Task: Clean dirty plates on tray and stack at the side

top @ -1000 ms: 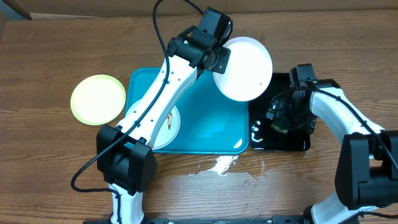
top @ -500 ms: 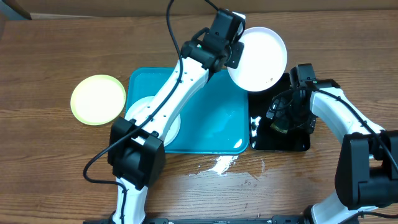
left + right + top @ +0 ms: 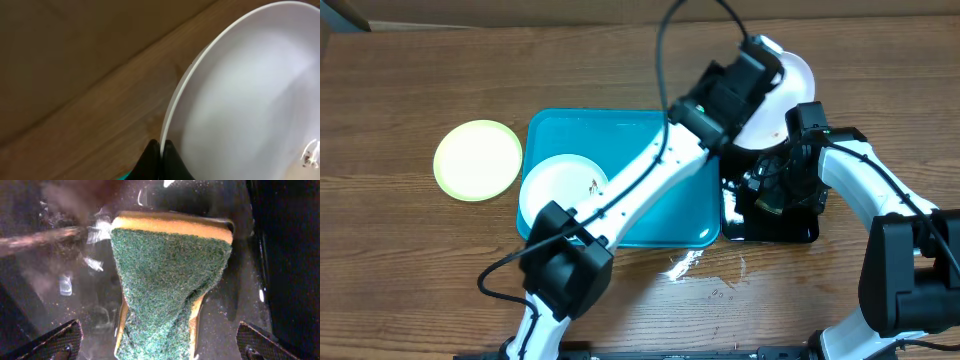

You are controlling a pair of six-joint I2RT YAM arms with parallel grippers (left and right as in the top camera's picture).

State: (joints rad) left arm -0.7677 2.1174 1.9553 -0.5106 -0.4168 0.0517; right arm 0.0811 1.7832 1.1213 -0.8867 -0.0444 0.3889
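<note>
Overhead, a white plate (image 3: 792,80) is being held by its rim in the left gripper (image 3: 757,68), whose fingers are being pinched tight on the edge. In the left wrist view, brown specks are being shown on the plate at the frame's lower right. The plate is being hung at the upper right of the overhead frame, over the far end of the black tray (image 3: 790,232), just above and left of the right gripper (image 3: 775,192).

That gripper is being held spread wide and empty over the sponge (image 3: 170,265). The sponge's long axis is being shown running top to bottom in the right wrist view, across the line between the two fingers, so a straight descent and closure is judged sufficient. The right arm is by far the nearer to the sponge.

A second white plate (image 3: 555,185), smeared, is lying at the lower left of the turquoise tray (image 3: 670,215). The yellow-green plate (image 3: 477,160) is resting on the table (image 3: 400,260) at the left.

Compared with a second ago, the held plate is being found carried rightward from the turquoise tray's upper right corner, while the right arm is being found unmoved.
</note>
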